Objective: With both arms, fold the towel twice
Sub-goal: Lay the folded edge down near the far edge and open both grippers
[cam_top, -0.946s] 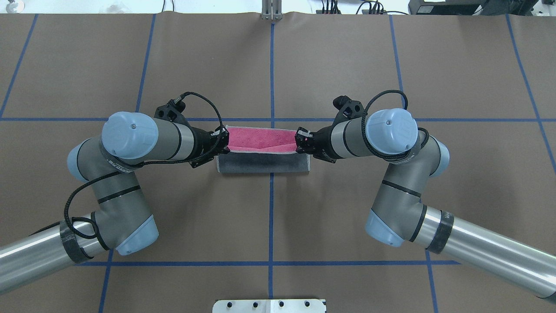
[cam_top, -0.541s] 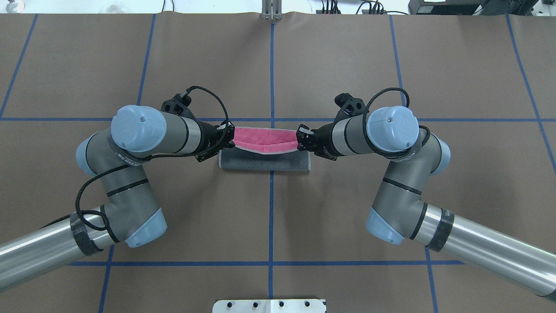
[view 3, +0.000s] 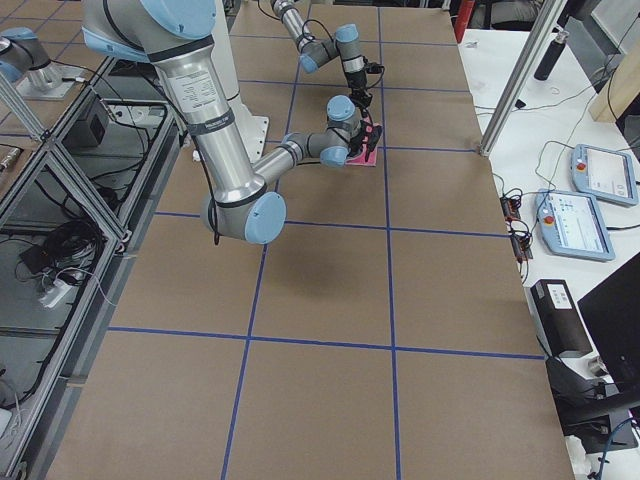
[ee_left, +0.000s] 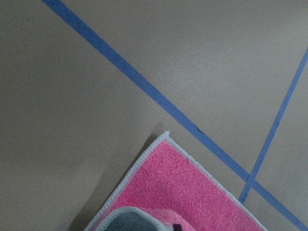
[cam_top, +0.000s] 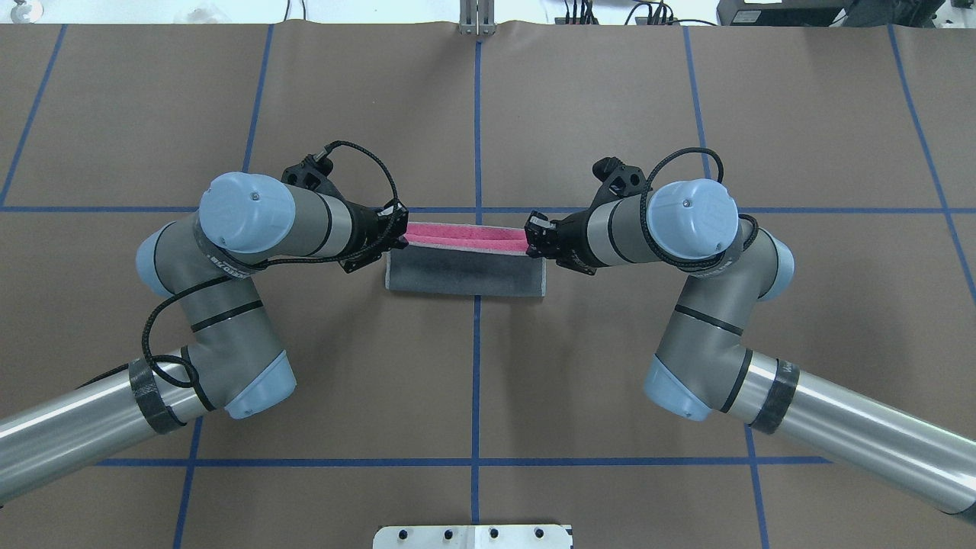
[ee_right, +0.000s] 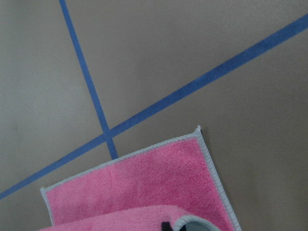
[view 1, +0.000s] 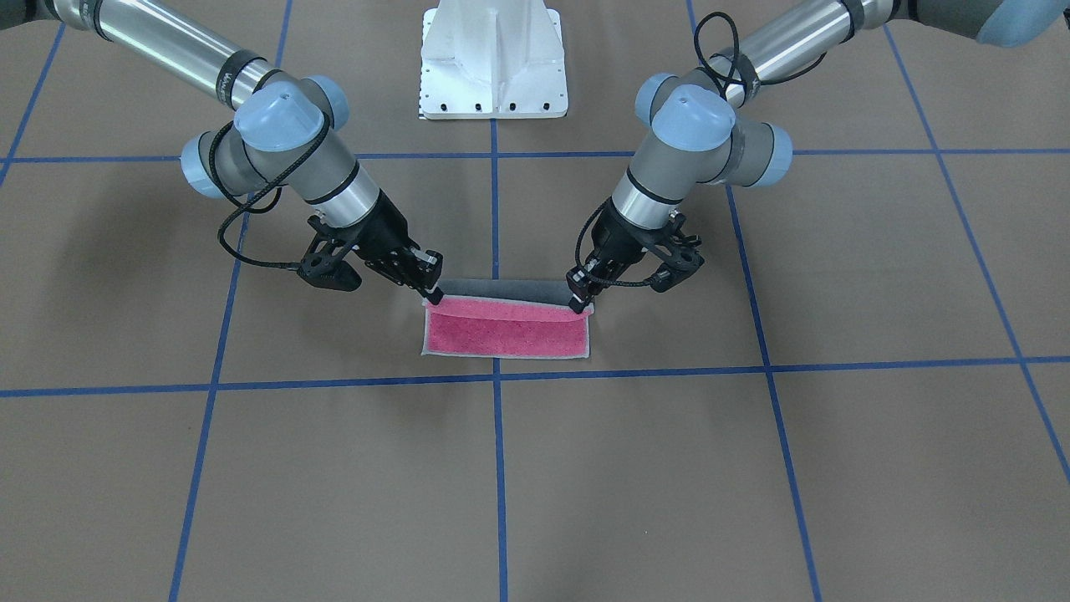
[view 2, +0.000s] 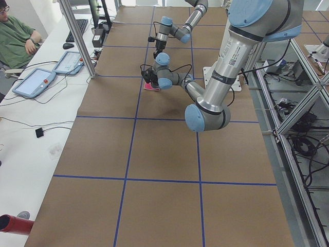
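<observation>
The towel lies at the table's middle, partly folded over. In the overhead view its dark grey face is up, with a thin pink strip along the far side. In the front-facing view the pink face lies flat, with a grey band behind it. My left gripper is shut on the lifted edge's left corner and also shows in the front-facing view. My right gripper is shut on the right corner. Both wrist views look down on pink towel corners.
The brown table cover carries a blue tape grid. The white pedestal base stands at the robot's side. A metal post stands at the far edge. An operator and tablets sit beyond the far side.
Both grippers have moved away from the robot with the held edge. More grey face shows now and the pink strip has narrowed.
</observation>
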`<state>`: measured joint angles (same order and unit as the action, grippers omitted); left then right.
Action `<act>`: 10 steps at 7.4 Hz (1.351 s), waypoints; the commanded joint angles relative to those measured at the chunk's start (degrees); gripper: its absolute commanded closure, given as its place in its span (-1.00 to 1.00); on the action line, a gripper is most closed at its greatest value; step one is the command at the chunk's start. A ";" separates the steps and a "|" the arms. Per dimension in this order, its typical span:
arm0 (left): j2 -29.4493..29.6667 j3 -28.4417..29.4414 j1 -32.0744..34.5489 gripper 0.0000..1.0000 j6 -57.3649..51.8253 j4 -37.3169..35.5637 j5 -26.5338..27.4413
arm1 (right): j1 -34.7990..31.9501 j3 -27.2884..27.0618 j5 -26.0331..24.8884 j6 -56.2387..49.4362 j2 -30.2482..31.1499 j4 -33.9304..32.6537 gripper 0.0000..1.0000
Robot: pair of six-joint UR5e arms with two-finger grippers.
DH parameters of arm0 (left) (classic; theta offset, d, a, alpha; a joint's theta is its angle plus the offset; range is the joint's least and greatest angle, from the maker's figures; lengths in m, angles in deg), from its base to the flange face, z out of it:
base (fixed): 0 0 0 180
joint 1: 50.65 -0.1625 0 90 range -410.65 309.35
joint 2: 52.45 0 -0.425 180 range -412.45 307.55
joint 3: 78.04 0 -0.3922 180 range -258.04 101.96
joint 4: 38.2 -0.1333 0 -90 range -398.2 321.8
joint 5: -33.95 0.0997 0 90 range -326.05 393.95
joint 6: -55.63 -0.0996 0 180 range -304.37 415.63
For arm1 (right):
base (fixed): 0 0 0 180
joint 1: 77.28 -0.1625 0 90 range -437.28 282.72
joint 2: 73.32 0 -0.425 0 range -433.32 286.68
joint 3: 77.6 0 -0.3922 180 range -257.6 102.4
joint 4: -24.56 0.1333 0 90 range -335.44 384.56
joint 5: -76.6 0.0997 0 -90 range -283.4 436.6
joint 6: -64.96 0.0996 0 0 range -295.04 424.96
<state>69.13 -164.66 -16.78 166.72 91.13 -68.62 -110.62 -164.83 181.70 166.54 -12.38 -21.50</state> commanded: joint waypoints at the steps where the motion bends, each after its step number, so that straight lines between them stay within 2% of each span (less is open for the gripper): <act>1: 0.06 0.13 0.32 1.00 0.00 -0.04 0.00 | -0.84 1.10 -0.07 -0.16 -0.29 0.00 1.00; 6: 0.50 0.57 0.15 1.00 0.00 0.13 0.00 | -0.85 4.61 -0.24 -0.16 -3.98 0.00 1.00; 10: 2.43 4.97 0.15 1.00 0.00 2.42 0.00 | -1.02 4.79 -0.68 -0.16 -3.72 0.00 1.00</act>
<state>71.36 -160.39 -16.63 166.78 93.00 -68.62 -111.62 -160.09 181.04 166.38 -16.19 -21.50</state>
